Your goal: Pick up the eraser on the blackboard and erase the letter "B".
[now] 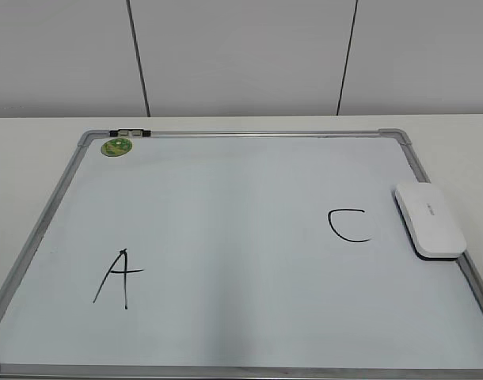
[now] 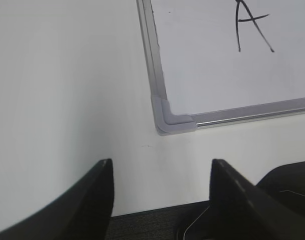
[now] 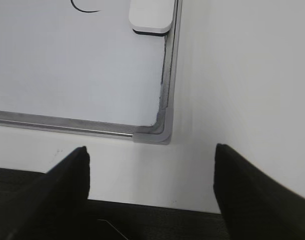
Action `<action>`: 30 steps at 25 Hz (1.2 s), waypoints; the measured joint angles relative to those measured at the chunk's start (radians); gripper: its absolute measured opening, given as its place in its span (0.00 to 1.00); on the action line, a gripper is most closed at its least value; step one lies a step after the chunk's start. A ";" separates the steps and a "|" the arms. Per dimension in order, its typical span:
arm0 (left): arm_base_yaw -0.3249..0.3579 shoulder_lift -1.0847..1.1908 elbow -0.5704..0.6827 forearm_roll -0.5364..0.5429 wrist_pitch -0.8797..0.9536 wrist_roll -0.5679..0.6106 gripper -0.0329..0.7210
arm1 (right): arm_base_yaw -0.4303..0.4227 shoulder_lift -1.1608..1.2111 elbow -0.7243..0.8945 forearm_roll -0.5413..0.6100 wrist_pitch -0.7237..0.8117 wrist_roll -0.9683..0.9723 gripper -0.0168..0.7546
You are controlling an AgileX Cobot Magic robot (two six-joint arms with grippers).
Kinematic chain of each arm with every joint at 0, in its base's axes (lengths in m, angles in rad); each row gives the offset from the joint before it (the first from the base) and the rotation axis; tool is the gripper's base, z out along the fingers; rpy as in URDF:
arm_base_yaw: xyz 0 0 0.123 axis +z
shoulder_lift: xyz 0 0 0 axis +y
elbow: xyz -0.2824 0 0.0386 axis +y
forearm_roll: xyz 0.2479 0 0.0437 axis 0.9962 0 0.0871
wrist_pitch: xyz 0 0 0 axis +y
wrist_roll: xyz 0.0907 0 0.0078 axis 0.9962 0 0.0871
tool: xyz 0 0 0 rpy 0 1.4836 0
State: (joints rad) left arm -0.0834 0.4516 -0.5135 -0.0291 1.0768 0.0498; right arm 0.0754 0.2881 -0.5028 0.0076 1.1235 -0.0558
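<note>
The blackboard (image 1: 226, 214) is a pale board with a silver frame lying flat on the table. The white eraser (image 1: 429, 218) lies on its right edge, next to a black "C" (image 1: 348, 226). A black "A" (image 1: 119, 277) is at the lower left. No letter "B" shows on the board; the middle is blank. My left gripper (image 2: 161, 167) is open and empty over the table near the board's corner (image 2: 172, 120). My right gripper (image 3: 151, 155) is open and empty near the other corner (image 3: 155, 134); the eraser (image 3: 151, 15) shows at the top of that view. Neither gripper shows in the exterior view.
A small green round magnet (image 1: 115, 146) sits at the board's far left corner, beside a small black and white clip (image 1: 131, 133) on the frame. White table (image 1: 447, 134) surrounds the board. A white panelled wall stands behind.
</note>
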 joint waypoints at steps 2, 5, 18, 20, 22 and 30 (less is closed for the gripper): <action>0.000 0.000 0.000 0.000 0.001 0.000 0.62 | 0.000 0.000 0.000 0.000 0.000 0.000 0.79; 0.000 0.000 0.000 0.003 0.002 -0.004 0.62 | 0.000 0.000 0.000 0.000 0.002 0.000 0.79; 0.000 0.000 0.000 0.007 0.002 -0.013 0.62 | 0.000 0.000 0.000 0.000 0.002 0.000 0.79; 0.000 0.000 0.000 0.007 0.002 -0.013 0.61 | 0.000 0.000 0.000 0.000 0.002 0.000 0.79; 0.000 0.000 0.000 0.007 0.002 -0.013 0.61 | 0.000 0.000 0.000 0.000 0.002 0.000 0.79; 0.008 -0.041 0.000 0.007 0.004 -0.014 0.61 | -0.002 0.000 0.000 0.000 0.002 0.000 0.79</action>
State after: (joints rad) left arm -0.0751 0.4109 -0.5135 -0.0225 1.0810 0.0363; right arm 0.0733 0.2881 -0.5028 0.0076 1.1255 -0.0558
